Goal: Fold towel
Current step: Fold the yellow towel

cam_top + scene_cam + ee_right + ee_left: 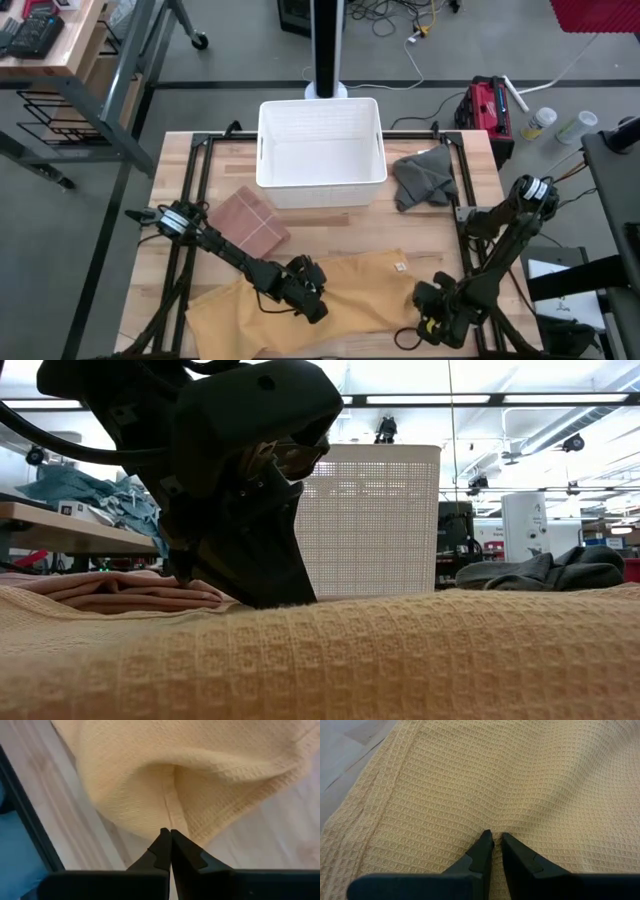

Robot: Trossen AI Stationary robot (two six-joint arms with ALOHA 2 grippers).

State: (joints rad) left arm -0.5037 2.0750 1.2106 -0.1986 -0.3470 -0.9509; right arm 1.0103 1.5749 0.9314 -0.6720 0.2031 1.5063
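The yellow towel (310, 295) lies spread and rumpled across the near part of the wooden surface (420, 235), on the side of the white basket (321, 152) away from the pole. Both arms reach down to it.

The left claw (312, 298) sits on the towel, a little in from its edge nearest the basket. In the left wrist view its fingers (485, 851) are nearly together, a thin gap between them, with their tips pressed into the waffle weave and a small pucker of cloth pinched there. In the low view the left claw (250, 575) looms dark over the towel's near fold.

The right claw (428, 318) is at the towel's right-hand end, farther from the basket than the left one. In the right wrist view its fingers (162, 849) are closed tip to tip on the towel's hem, where the cloth (190, 775) bunches up into a raised fold above bare wood.

Beside the basket lie a folded reddish-brown cloth (252, 220) on one side and a crumpled grey cloth (422, 178) on the other, both clear of the towel.
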